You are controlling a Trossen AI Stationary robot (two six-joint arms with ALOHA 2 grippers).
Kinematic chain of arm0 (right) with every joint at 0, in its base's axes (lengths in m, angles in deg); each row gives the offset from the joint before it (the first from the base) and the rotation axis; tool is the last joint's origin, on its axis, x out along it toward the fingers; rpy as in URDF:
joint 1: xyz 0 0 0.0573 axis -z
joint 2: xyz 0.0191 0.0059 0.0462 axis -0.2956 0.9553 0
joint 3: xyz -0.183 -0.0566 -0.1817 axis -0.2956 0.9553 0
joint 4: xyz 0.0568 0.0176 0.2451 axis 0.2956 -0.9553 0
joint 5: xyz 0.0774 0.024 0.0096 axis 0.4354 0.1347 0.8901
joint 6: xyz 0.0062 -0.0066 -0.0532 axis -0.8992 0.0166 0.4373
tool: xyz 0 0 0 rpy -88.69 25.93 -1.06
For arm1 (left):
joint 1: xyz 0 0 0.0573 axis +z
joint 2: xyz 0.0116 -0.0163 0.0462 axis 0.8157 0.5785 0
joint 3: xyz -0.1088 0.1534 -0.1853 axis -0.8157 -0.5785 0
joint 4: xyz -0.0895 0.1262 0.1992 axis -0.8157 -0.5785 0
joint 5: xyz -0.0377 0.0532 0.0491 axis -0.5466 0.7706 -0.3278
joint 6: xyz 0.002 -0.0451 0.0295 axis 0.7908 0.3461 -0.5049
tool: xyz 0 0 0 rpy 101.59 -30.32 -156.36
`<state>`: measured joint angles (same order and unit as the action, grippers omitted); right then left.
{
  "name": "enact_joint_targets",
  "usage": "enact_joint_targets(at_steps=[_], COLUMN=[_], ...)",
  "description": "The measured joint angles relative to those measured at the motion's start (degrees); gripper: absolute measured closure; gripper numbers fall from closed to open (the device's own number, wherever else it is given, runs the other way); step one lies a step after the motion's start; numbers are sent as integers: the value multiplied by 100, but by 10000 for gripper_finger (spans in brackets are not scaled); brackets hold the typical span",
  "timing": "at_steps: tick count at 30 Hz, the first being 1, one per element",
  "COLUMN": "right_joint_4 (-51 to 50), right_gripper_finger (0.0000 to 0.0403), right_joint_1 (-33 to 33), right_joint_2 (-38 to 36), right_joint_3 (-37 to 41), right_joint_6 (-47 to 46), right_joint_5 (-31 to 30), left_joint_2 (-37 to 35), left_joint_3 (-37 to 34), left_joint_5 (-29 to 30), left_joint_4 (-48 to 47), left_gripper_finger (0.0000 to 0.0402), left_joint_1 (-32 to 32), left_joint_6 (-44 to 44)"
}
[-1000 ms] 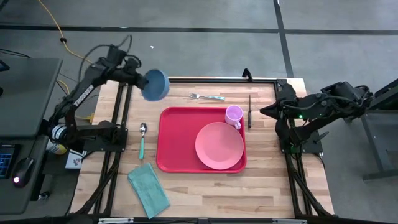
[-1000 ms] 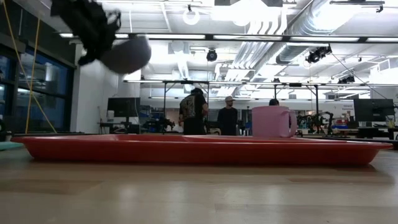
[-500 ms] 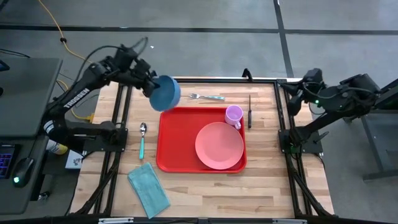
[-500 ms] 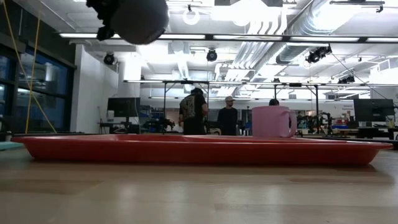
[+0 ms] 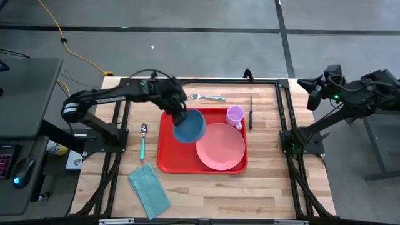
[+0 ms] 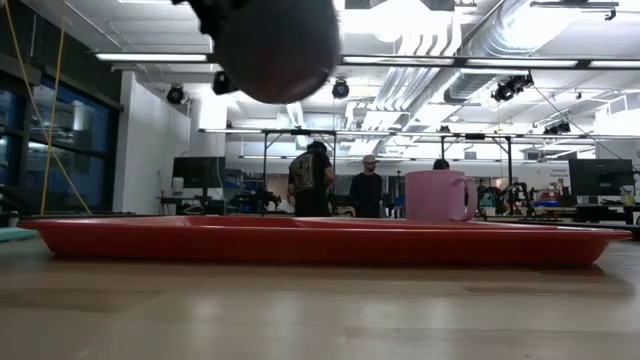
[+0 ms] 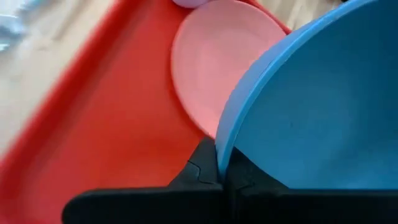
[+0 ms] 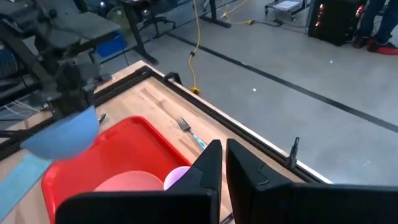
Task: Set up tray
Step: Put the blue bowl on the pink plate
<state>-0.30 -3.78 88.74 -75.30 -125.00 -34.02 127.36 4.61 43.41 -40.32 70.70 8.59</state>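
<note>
Bench (image 5: 262,187), L to R, as we log it:
- Teal cloth (image 5: 150,190), spoon (image 5: 143,139): off tray, L side.
- Left gripper (image 5: 181,115): fingers clenched on blue bowl (image 5: 189,126) rim. Bowl has come from bench's far-L corner to over tray; held aloft, not yet set down.
- Tray (image 5: 172,147), red, bench centre; carries pink plate (image 5: 220,145), pink cup (image 5: 235,115).
- Fork (image 5: 207,97), knife (image 5: 250,110): still off tray.
- Right gripper (image 5: 314,95): fingers shut, empty, has lifted beyond R edge.

We judge bowl placement next.

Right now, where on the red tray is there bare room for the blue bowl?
Free: the left half of the large red plastic tray, bordered by its left rim and the round pink plate. The left gripper holds the blue bowl in the air above that patch. Crowded: the right half, with the plate and the small pink mug.
</note>
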Motion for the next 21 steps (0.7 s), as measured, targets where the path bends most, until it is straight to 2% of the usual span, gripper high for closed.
enact_joint_targets(at_steps=[11,18,21], right_joint_4=[-2,-2,1], right_gripper_finger=[403,403,403], right_joint_1=[-2,-2,-2], right_joint_2=[-1,2,2], right_joint_3=[2,2,4], right_joint_6=[353,551,621], right_joint_5=[318,484,577], left_joint_2=[1353,1921,2152], left_joint_3=[-2,272,587], left_joint_5=[104,1078,1259], left_joint_4=[1822,1961,1708], left_gripper_finger=[385,385,385], left_joint_1=[-937,-1246,-1248], left_joint_6=[1227,1886,1993])
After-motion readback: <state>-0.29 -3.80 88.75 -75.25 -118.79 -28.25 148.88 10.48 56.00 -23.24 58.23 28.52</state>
